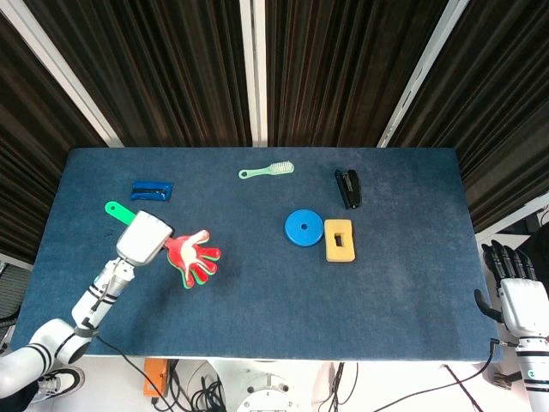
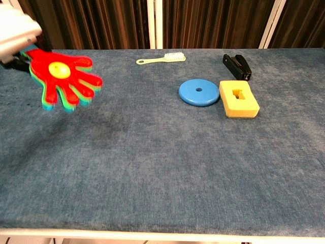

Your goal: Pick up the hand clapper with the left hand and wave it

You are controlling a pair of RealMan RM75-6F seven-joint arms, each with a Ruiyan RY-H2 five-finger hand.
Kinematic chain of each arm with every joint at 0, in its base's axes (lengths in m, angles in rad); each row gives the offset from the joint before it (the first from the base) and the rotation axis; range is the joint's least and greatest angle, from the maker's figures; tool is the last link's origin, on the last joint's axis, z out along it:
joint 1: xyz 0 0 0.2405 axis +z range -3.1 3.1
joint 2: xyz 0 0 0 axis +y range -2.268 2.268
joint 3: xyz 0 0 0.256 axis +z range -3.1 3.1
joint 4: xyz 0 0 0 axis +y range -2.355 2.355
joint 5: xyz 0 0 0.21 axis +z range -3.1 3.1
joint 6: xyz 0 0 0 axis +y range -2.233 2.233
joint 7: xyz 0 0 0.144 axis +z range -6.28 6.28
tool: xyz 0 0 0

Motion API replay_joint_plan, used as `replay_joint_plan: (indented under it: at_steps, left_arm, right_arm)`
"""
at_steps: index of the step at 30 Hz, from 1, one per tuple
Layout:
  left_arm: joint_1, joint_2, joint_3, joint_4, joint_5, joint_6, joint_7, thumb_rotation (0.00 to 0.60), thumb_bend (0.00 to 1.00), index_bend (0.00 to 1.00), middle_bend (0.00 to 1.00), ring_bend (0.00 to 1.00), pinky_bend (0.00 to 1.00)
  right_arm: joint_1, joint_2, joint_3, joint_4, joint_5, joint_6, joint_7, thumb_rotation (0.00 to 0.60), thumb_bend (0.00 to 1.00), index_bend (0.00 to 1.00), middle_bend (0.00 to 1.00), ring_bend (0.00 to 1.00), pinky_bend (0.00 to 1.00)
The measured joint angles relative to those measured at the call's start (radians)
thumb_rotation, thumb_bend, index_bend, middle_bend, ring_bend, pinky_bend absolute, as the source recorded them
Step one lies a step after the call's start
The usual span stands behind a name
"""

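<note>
One clapper (image 1: 193, 257) gripped by handle in left hand (image 1: 143, 239), held off table (image 1: 257, 318) for waving. Right hand (image 1: 518, 302) idle at edge, prob. released, holding nothing.

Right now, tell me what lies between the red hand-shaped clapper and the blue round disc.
Nothing: in both views only bare blue tablecloth separates the red hand-shaped clapper and the blue round disc.

Bright even overhead light, motion-blurred hand clapper (image 2: 63, 80), soft shadows.
</note>
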Motion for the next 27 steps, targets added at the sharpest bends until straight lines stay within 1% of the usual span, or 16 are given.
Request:
replay_joint_plan:
  at_steps: [2,5,8,11,14,15,17,18,20,21,24,27]
  left_arm:
    - [-0.005,-0.003,0.004,-0.001,-0.005,0.002,0.000,0.600,0.65,1.00,1.00,1.00,1.00]
    - [-0.002,-0.008,-0.014,-0.036,-0.052,0.003,-0.046,0.600,0.65,1.00,1.00,1.00,1.00]
    - [0.010,-0.012,-0.044,-0.102,-0.130,-0.003,-0.135,0.600,0.65,1.00,1.00,1.00,1.00]
    - [0.027,-0.006,-0.089,-0.217,-0.246,-0.032,-0.264,0.600,0.66,1.00,1.00,1.00,1.00]
    - [0.047,0.018,-0.150,-0.366,-0.398,-0.084,-0.408,0.600,0.66,1.00,1.00,1.00,1.00]
    - [0.055,0.033,-0.177,-0.424,-0.465,-0.113,-0.471,0.600,0.66,1.00,1.00,1.00,1.00]
    - [0.068,0.060,-0.221,-0.504,-0.566,-0.162,-0.571,0.600,0.66,1.00,1.00,1.00,1.00]
    - [0.078,0.079,-0.251,-0.551,-0.633,-0.197,-0.638,0.600,0.66,1.00,1.00,1.00,1.00]
    - [0.092,0.111,-0.298,-0.613,-0.725,-0.251,-0.732,0.600,0.66,1.00,1.00,1.00,1.00]
    - [0.101,0.133,-0.330,-0.650,-0.778,-0.287,-0.784,0.600,0.66,1.00,1.00,1.00,1.00]
    - [0.123,0.176,-0.388,-0.712,-0.854,-0.349,-0.866,0.600,0.66,1.00,1.00,1.00,1.00]
    - [0.134,0.185,-0.415,-0.732,-0.875,-0.374,-0.909,0.600,0.66,1.00,1.00,1.00,1.00]
  right_arm:
    - [0.001,-0.001,0.000,0.003,0.000,-0.001,0.002,0.600,0.31,0.00,0.00,0.00,0.00]
    - [0.002,-0.004,-0.001,0.006,0.000,-0.005,0.002,0.600,0.31,0.00,0.00,0.00,0.00]
    - [0.002,-0.005,-0.001,0.008,0.000,-0.005,0.002,0.600,0.31,0.00,0.00,0.00,0.00]
    - [0.002,-0.004,0.000,0.006,0.000,-0.004,0.000,0.600,0.31,0.00,0.00,0.00,0.00]
    - [0.002,-0.004,-0.001,0.005,-0.001,-0.004,-0.002,0.600,0.31,0.00,0.00,0.00,0.00]
    - [0.002,-0.004,-0.002,0.004,-0.001,-0.004,-0.003,0.600,0.31,0.00,0.00,0.00,0.00]
    - [0.002,-0.005,-0.002,0.005,-0.001,-0.005,-0.004,0.600,0.31,0.00,0.00,0.00,0.00]
    - [0.003,-0.006,-0.002,0.005,-0.002,-0.006,-0.004,0.600,0.31,0.00,0.00,0.00,0.00]
    - [0.003,-0.006,-0.002,0.004,-0.002,-0.006,-0.006,0.600,0.31,0.00,0.00,0.00,0.00]
    - [0.003,-0.006,-0.003,0.004,-0.003,-0.006,-0.007,0.600,0.31,0.00,0.00,0.00,0.00]
    - [0.003,-0.006,-0.003,0.002,-0.003,-0.006,-0.009,0.600,0.31,0.00,0.00,0.00,0.00]
    - [0.004,-0.006,-0.002,0.000,-0.002,-0.006,-0.012,0.600,0.31,0.00,0.00,0.00,0.00]
